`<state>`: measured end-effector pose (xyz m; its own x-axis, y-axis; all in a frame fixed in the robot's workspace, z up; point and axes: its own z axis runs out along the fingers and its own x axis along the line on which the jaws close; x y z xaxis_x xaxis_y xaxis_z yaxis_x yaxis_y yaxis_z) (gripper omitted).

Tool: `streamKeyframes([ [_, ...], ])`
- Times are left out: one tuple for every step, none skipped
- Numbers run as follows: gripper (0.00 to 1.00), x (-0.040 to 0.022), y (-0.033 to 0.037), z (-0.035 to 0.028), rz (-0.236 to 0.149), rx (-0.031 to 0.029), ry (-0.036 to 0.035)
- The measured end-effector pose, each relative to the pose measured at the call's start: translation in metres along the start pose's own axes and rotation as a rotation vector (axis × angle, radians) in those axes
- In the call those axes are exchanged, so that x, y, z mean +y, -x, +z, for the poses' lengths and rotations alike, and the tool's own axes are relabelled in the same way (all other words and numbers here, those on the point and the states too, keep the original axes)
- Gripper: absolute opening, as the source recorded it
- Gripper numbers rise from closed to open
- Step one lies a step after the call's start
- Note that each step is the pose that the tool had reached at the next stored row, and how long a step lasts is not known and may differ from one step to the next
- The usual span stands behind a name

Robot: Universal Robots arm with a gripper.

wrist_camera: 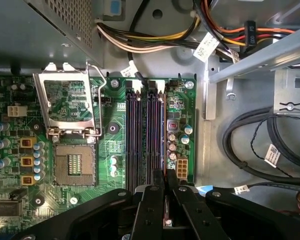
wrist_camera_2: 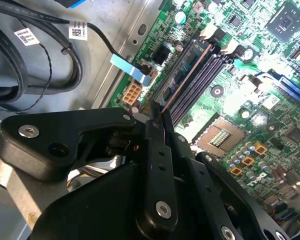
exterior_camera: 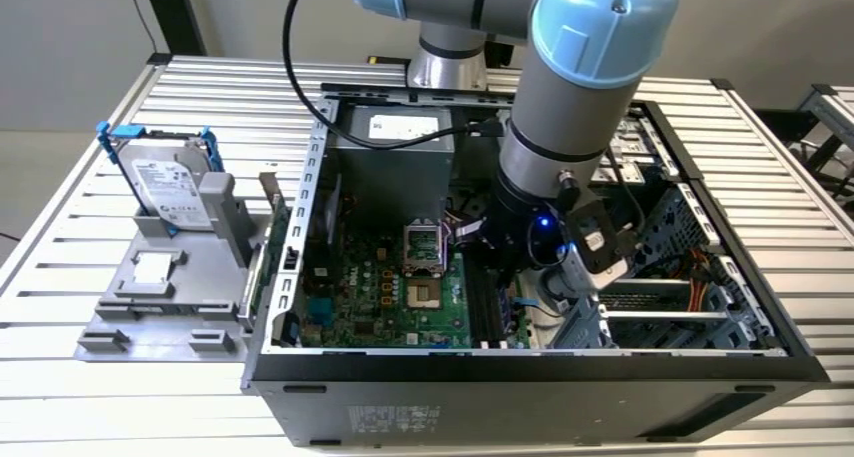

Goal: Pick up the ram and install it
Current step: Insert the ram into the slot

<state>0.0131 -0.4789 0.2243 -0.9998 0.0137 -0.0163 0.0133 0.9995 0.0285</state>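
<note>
Arm reaches down into case (exterior_camera: 747,307); end effector (wrist_camera: 165,186) grips ram (wrist_camera_2: 182,82) over slots.

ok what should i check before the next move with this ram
1. Ram gripped: ok. The gripper has its jaws shut on the ram, seen edge-on.
2. Ram lined up: ok. In both wrist views its edge runs along the memory slots.
3. Slot end latches open: cannot tell.
4. Ram fully seated: cannot tell.
5. Cables away from the slots: ok. The black cables lie on the case floor beside the board.
</note>
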Motion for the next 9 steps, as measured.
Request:
streamKeyframes([
  [0.00,0.0000,-0.0003,0.0000,0.001,0.0000,-0.0001],
  [0.00,0.0000,-0.0008,0.0000,0.002,0.0000,-0.0001],
  [0.00,0.0000,-0.0014,0.0001,0.002,-0.0001,-0.0001],
  [0.00,0.0000,-0.0023,0.0001,0.003,-0.0001,-0.0002],
  [0.00,0.0000,-0.0029,0.0003,0.004,-0.0001,-0.0002],
  [0.00,0.0000,-0.0030,0.0007,0.005,-0.0002,0.0001],
  [0.00,0.0000,-0.0030,0.0014,0.005,-0.0002,0.0001],
  [0.00,0.0000,-0.0030,0.0024,0.005,-0.0002,0.0000],
  [0.00,-0.0001,-0.0031,0.0036,0.005,-0.0001,-0.0002],
])
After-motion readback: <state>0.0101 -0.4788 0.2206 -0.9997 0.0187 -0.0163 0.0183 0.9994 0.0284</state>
